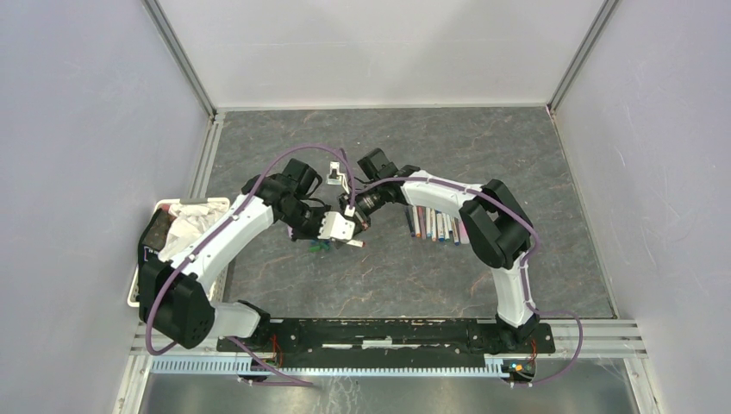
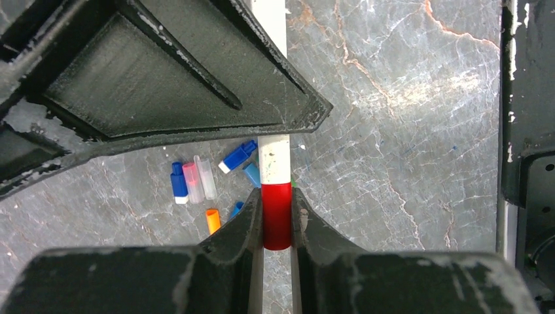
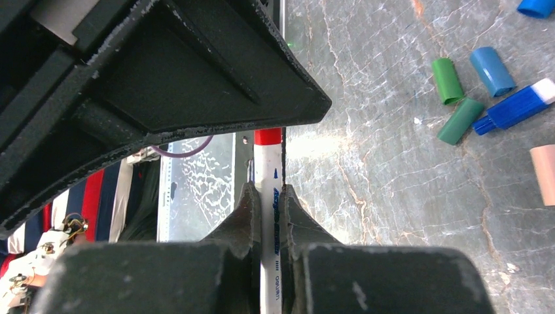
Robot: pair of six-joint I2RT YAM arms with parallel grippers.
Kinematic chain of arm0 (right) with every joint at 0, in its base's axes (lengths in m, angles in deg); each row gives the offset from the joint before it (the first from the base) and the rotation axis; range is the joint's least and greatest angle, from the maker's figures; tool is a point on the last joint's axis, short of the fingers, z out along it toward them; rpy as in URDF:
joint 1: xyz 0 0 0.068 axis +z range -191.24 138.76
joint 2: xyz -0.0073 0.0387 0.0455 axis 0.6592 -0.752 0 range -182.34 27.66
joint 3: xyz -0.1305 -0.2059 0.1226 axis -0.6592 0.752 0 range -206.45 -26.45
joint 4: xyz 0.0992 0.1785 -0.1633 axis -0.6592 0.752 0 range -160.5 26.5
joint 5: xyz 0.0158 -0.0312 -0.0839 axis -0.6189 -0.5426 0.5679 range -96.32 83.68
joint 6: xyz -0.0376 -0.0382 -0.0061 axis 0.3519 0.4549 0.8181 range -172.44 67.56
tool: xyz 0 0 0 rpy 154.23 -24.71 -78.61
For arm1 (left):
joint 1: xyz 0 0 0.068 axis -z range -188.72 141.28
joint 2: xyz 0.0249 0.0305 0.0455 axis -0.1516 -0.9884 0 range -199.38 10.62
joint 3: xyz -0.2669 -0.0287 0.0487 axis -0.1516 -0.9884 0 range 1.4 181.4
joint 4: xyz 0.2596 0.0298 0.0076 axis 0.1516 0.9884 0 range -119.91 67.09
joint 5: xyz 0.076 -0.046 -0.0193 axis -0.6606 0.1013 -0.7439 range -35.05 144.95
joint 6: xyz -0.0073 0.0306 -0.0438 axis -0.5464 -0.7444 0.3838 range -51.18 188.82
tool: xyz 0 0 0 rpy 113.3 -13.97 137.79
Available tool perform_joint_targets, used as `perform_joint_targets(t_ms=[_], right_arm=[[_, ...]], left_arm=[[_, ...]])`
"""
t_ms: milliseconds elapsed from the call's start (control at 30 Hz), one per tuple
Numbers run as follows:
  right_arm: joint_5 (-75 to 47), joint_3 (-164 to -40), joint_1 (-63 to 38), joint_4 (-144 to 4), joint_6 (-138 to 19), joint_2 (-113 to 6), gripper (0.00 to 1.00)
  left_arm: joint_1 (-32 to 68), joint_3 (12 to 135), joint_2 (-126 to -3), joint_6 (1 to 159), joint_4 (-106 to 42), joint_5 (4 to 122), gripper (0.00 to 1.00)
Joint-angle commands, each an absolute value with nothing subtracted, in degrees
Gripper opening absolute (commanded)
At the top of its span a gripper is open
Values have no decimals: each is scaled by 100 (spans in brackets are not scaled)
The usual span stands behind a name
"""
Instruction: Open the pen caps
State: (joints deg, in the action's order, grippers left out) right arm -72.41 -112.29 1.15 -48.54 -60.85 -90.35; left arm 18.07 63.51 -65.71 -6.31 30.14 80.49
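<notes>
The two arms meet over the middle of the table (image 1: 517,172) with one pen (image 3: 271,226) stretched between them, so the step in hand looks like the pull that takes a cap off. The left gripper (image 2: 276,203) is shut narrow on the red cap (image 2: 276,219), one finger pressing either side. The right gripper (image 3: 269,193) is clamped just as tight on the same pen's white barrel, over its blue lettering. In the left wrist view red butts straight against white with no gap, so I judge this cap is not yet off. The loose caps (image 2: 179,184) on the stone at about nine o'clock from the red one, in blue, pink and orange, with green ones (image 3: 448,80) in the right wrist view, suggest several pens are done. A row of pens (image 1: 435,226) waits at roughly three o'clock from the grippers, part hidden by the right arm. The next move calls for a straight pull along the pen's axis, hands drawing apart, perhaps with a slight twist. Both grips must hold firm, since a slipping barrel would spoil the pull. Then the cap can drop among the others.
</notes>
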Motion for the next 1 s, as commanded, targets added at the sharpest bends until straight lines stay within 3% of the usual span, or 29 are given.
perform_joint_targets(t_ms=[0, 267, 467, 667, 967], right_arm=[[-7250, -10792, 22, -5030, -5822, -8664, 0], [-7072, -9551, -185, -5569, -5998, -7845, 0], [-6489, -9037, -641, -5602, -6089, -7265, 0], [-3341, -8998, -1475, -5175, -6675, -6886, 0], [-609, -8438, -1703, -5637, -7317, -6612, 0]], left_arm=[[1802, 6559, -6573, -1320, 3688, 7804, 2], [989, 7276, -7147, -1864, 4213, 7362, 2], [640, 7132, -7182, -1537, 3459, 7531, 2], [728, 6833, -7506, 161, 2377, 8282, 2], [1198, 6494, -8306, 2337, 640, 7738, 2]])
